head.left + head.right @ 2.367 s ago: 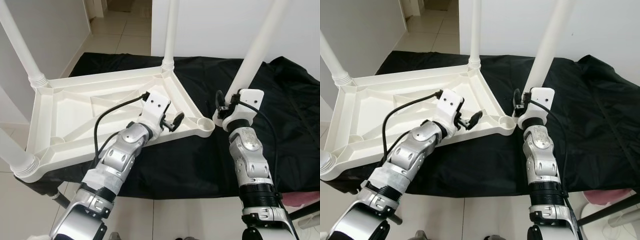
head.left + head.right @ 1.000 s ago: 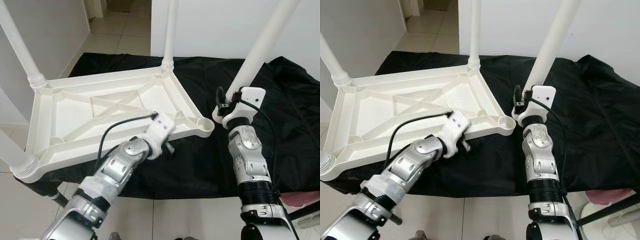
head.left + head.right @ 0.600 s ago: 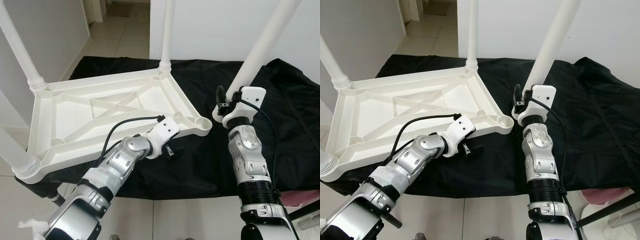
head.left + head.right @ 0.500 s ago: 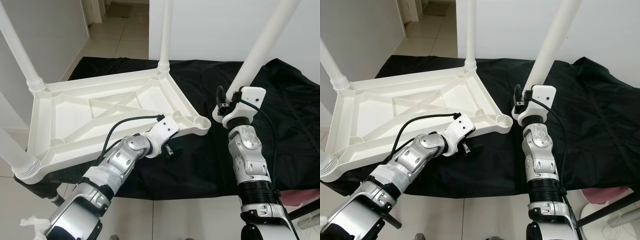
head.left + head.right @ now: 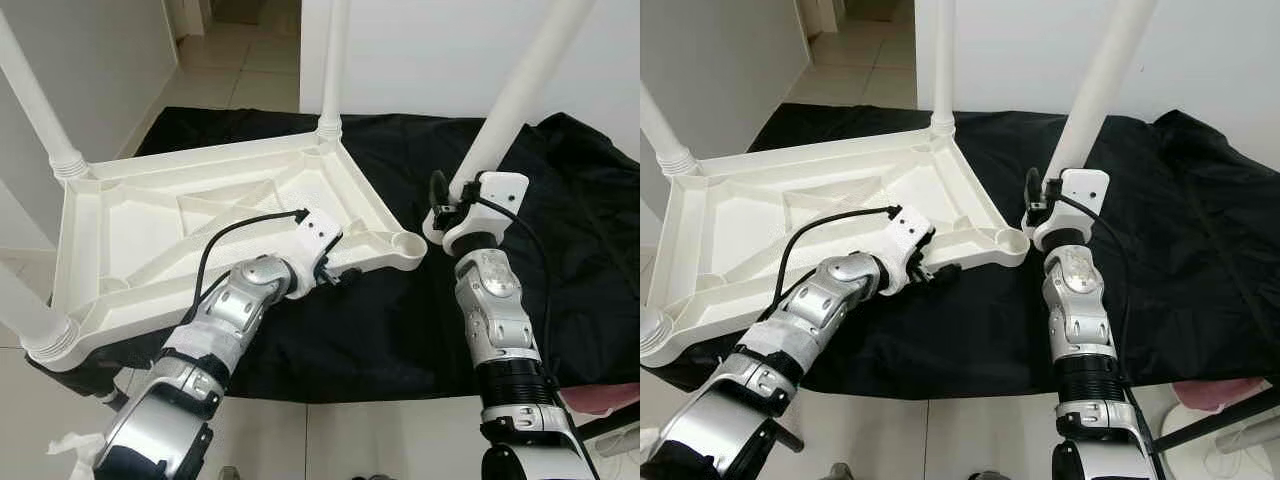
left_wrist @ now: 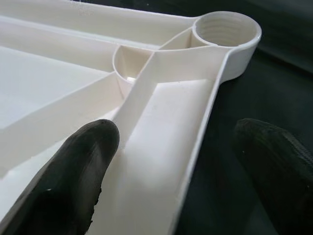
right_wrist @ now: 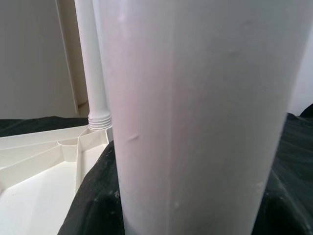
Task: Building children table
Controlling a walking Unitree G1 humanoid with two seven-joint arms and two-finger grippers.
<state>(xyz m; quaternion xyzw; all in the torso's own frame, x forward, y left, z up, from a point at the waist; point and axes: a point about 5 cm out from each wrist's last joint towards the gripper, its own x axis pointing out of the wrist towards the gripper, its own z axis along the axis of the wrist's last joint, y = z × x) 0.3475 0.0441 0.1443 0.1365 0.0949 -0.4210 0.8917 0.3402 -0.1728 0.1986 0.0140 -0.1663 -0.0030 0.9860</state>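
A white plastic table top (image 5: pixel 130 250) lies upside down on a black cloth (image 5: pixel 400 330). Three white legs stand in its corners: far left (image 5: pixel 40 105), far middle (image 5: pixel 333 60) and near left (image 5: pixel 20 300). The near right corner socket (image 5: pixel 408 243) is empty. My left gripper (image 5: pixel 343 276) is open astride the near rim just left of that socket. In the left wrist view one fingertip (image 6: pixel 68 176) rests inside the rim and the other is over the cloth, with the socket (image 6: pixel 226 30) ahead. My right gripper (image 5: pixel 445 205) is shut on the fourth leg (image 5: pixel 510 100), held tilted just right of the socket.
The black cloth hangs over the front edge of the low surface. White walls stand behind and to the left, with tiled floor (image 5: pixel 220 70) leading to a doorway. A pink object (image 5: pixel 612 398) lies at the lower right and crumpled white paper (image 5: pixel 70 455) at the lower left.
My left gripper came down onto the rim near the empty socket. The right gripper kept the leg almost still.
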